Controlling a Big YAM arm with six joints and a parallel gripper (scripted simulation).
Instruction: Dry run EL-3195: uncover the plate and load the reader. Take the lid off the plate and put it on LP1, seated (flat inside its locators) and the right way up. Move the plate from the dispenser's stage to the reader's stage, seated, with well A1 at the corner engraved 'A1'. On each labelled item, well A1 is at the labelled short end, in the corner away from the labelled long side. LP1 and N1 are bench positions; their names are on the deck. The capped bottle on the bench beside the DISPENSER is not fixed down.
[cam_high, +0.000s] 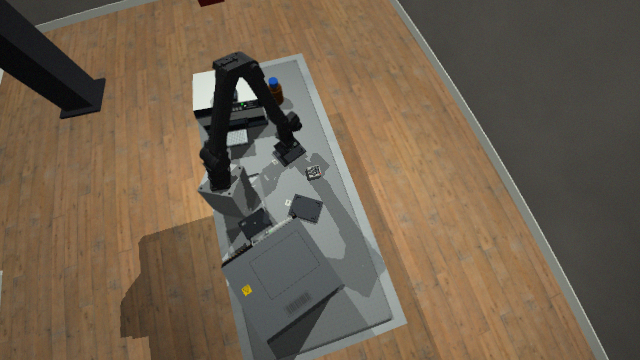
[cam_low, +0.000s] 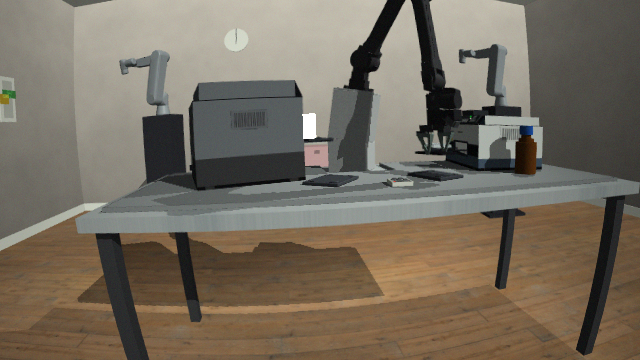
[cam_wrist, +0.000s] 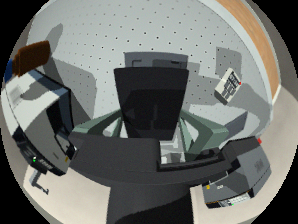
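Above the bench (cam_high: 322, 123) (cam_low: 350, 207) (cam_wrist: 170, 20), the gripper (cam_high: 288, 150) (cam_low: 434, 149) (cam_wrist: 150, 111) is clamped on the dark lid (cam_high: 297, 154) (cam_low: 432, 152) (cam_wrist: 151, 97) — not yet set down. The white plate (cam_high: 237, 137) sits uncovered at the dispenser (cam_high: 202, 92) (cam_low: 492, 145) (cam_wrist: 50, 107); lid placement and reader (cam_high: 285, 265) (cam_low: 248, 135) (cam_wrist: 245, 177) loading remain.

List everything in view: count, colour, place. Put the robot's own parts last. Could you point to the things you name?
plate (cam_high: 237, 137): 1, white, in front of the dispenser
dispenser (cam_high: 204, 92) (cam_low: 490, 142) (cam_wrist: 45, 107): 1, white and dark, beside the bottle
bottle (cam_high: 277, 94) (cam_low: 526, 156) (cam_wrist: 33, 57): 1, brown, blue cap, on the bench
reader (cam_high: 285, 265) (cam_low: 247, 130) (cam_wrist: 245, 172): 1, dark grey, opposite end
reader's stage (cam_high: 254, 224): 1, dark, before the reader
flat pads (cam_high: 306, 208) (cam_low: 331, 180) (cam_wrist: 155, 56): 2, dark grey, on the bench
small block (cam_high: 313, 172) (cam_low: 400, 183) (cam_wrist: 228, 86): 1, pale, near the pads
bench (cam_high: 320, 120) (cam_low: 350, 213) (cam_wrist: 175, 25): 1, grey, beneath these
clock (cam_low: 236, 40): 1, pale, wall
background arms (cam_low: 158, 75) (cam_low: 496, 70): 2, grey, behind
cabinet (cam_low: 316, 156): 1, pink, behind
post (cam_high: 55, 70): 1, black, beyond the bench
lid (cam_wrist: 151, 97): 1, dark, apparently in the pincer
arm (cam_high: 220, 125) (cam_low: 430, 45): 1, black, on a grey pedestal
pincer (cam_high: 289, 153) (cam_low: 434, 148) (cam_wrist: 150, 111): 1, dark with greenish fingers, above the bench
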